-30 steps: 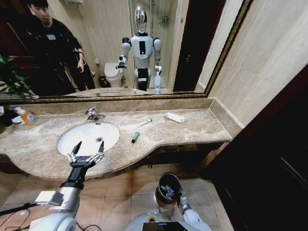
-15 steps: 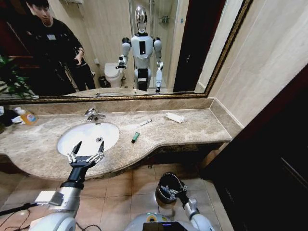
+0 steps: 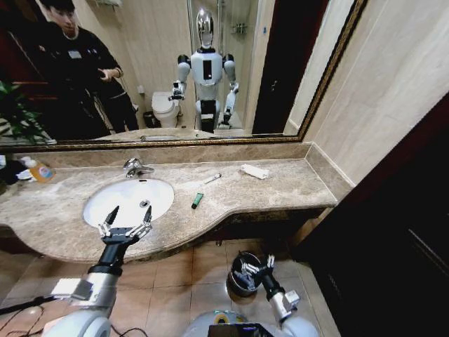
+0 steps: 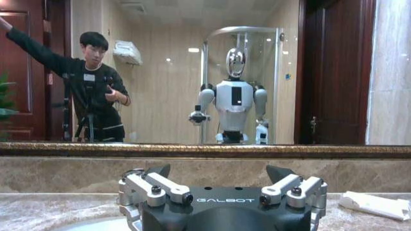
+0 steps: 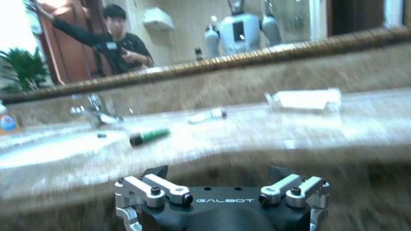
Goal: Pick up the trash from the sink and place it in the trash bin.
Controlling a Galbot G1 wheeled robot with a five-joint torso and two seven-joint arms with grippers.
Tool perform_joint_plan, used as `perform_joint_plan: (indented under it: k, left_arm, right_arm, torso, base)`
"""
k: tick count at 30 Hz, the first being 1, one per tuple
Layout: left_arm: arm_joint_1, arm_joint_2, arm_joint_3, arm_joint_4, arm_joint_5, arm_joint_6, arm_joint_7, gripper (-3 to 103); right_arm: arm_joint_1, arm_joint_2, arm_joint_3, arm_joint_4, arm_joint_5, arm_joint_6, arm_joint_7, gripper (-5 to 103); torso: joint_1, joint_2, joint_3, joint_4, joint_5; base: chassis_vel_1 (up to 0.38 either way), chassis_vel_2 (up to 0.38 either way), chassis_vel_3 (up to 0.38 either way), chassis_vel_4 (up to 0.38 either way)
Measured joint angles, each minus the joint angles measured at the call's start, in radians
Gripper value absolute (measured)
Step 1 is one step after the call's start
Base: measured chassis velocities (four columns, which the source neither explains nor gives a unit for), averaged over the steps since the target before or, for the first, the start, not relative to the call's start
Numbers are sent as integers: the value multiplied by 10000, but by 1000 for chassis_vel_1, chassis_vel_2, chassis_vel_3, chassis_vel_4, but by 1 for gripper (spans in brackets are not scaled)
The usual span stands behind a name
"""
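right gripper [image 3: 255, 267] held open, empty, over trash bin [image 3: 243, 275] | left gripper [image 3: 125, 226] spread at sink [image 3: 130, 200] | risk: green tube [image 3: 198, 200] knocked floorward if clipped

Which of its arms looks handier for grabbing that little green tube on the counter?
Probably the right. The left gripper hovers open at the sink's front rim, near the green tube. The right gripper has risen above the trash bin to about counter height, facing the tube.
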Motion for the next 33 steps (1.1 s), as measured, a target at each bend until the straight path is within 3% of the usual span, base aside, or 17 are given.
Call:
perform_joint_plan:
  k: [8, 18, 23, 25, 33]
  left_arm:
    - [0, 0, 0, 0, 0, 0, 0, 100]
    - [0, 0, 0, 0, 0, 0, 0, 100]
    - [0, 0, 0, 0, 0, 0, 0, 100]
    - [0, 0, 0, 0, 0, 0, 0, 100]
    - [0, 0, 0, 0, 0, 0, 0, 100]
  right_arm:
    - [2339, 250, -854, -222, 10, -1743, -319, 100]
    - [4592, 229, -2234, -1294, 507, -2599, -705, 100]
    - [5638, 739, -3064, -2015, 523, -2980, 91, 100]
    - [6003, 1087, -3458, -2224, 645, -3383, 754, 100]
    - [6675, 1821, -4081, -3011, 791, -3894, 1974, 100]
  torso:
    - [2, 0, 1, 2, -1]
    - [2, -1, 2, 1, -2]
    - [2, -1, 2, 2, -1]
    - [2, -1, 2, 2, -2]
    - [2, -1, 2, 1, -3]
  base:
    - [0, 0, 0, 0]
    - [0, 0, 0, 0]
    - [0, 0, 0, 0]
    - [0, 0, 0, 0]
    - [0, 0, 0, 0]
